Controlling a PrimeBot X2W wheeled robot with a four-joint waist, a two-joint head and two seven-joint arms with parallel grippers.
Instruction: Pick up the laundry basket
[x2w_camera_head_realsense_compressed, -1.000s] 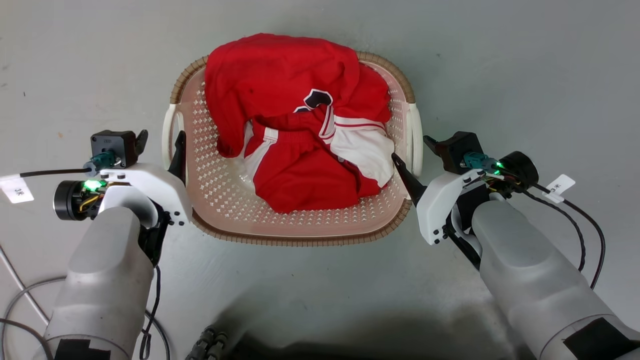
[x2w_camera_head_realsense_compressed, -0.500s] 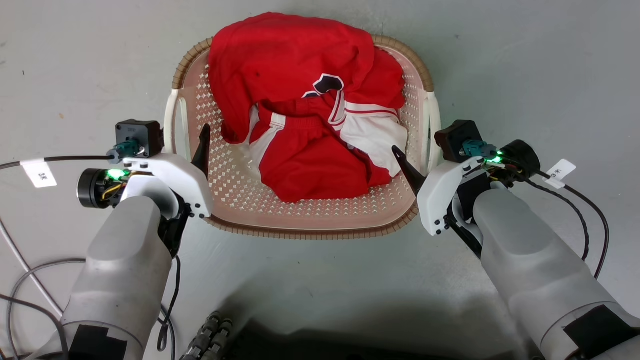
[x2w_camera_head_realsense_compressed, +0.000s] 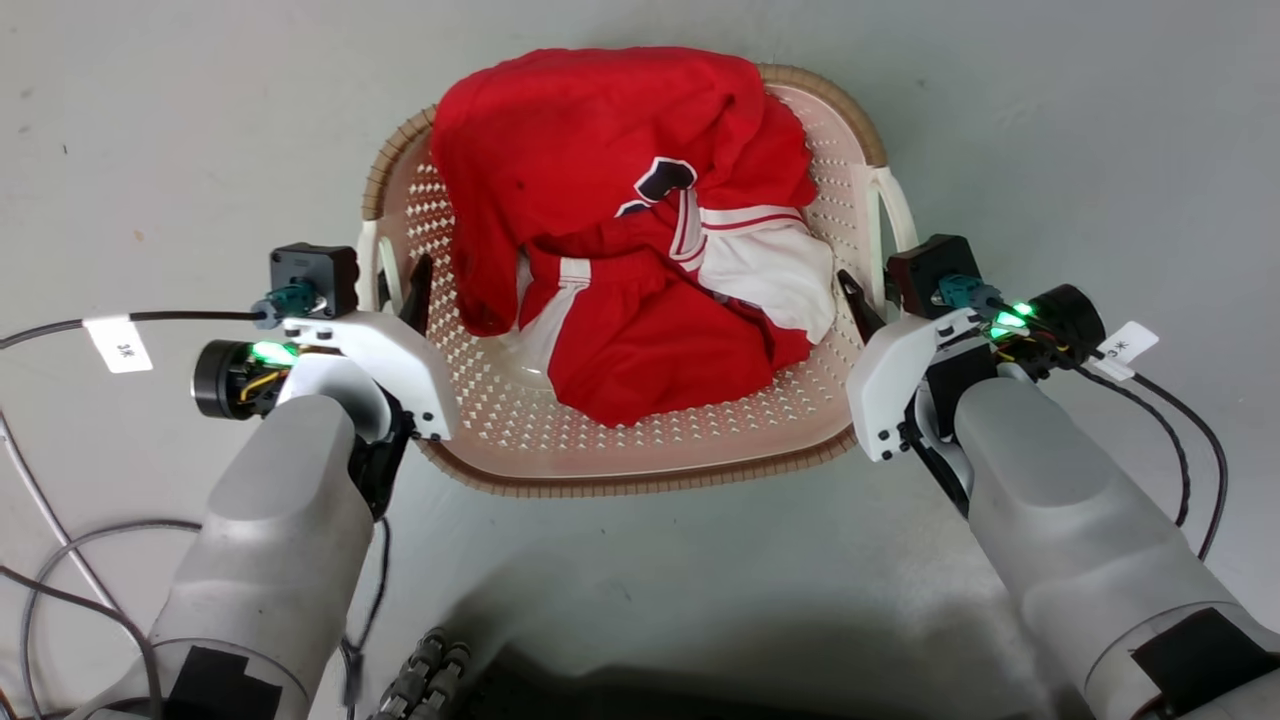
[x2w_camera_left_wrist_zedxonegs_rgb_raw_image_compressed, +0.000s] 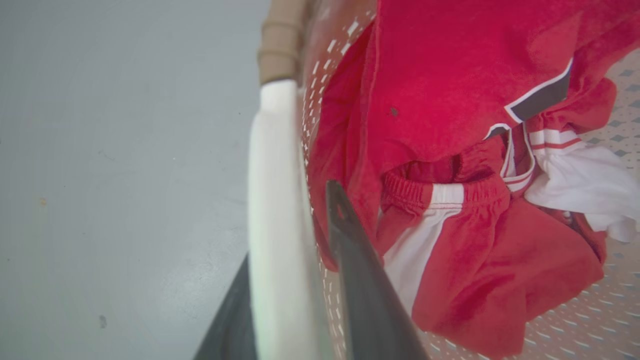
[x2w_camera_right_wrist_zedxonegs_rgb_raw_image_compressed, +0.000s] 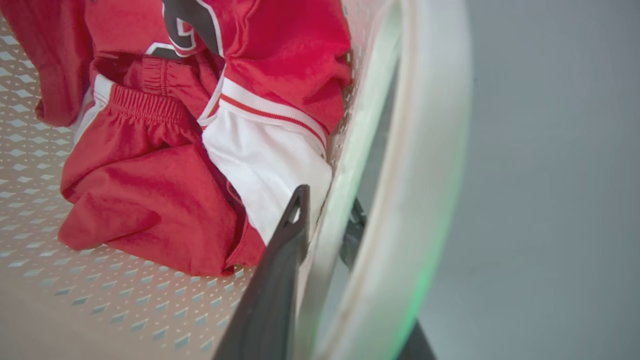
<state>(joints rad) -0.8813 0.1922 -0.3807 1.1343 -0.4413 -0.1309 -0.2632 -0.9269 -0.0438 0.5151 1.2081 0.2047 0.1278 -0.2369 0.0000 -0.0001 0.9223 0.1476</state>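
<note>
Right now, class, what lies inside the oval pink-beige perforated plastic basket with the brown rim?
A crumpled red jersey with a dark number, red white-striped shorts and white fabric lie in the basket. Anything beneath the pile is covered and cannot be seen.

Bright, even light; soft shadow low on the floor (x2w_camera_head_realsense_compressed: 640, 560); wrist-view foregrounds blurred, edges bowed

1. Left hand (x2w_camera_left_wrist_zedxonegs_rgb_raw_image_compressed: 290, 225): two dark fingers (x2w_camera_left_wrist_zedxonegs_rgb_raw_image_compressed: 360, 270) rise from the bottom edge, one on each side of a white handle (x2w_camera_left_wrist_zedxonegs_rgb_raw_image_compressed: 272, 200), which fills the gap between them.
2. Handle belongs to the laundry basket (x2w_camera_left_wrist_zedxonegs_rgb_raw_image_compressed: 575, 320); brown rim (x2w_camera_left_wrist_zedxonegs_rgb_raw_image_compressed: 280, 45) sits beyond the fingertips.
3. Right finger is inside the basket, against its perforated wall.
4. Red clothes (x2w_camera_left_wrist_zedxonegs_rgb_raw_image_compressed: 440, 90) with white parts are piled right of the hand, clear of the right finger.
5. Grey floor (x2w_camera_left_wrist_zedxonegs_rgb_raw_image_compressed: 100, 150) lies left of the hand.
</note>
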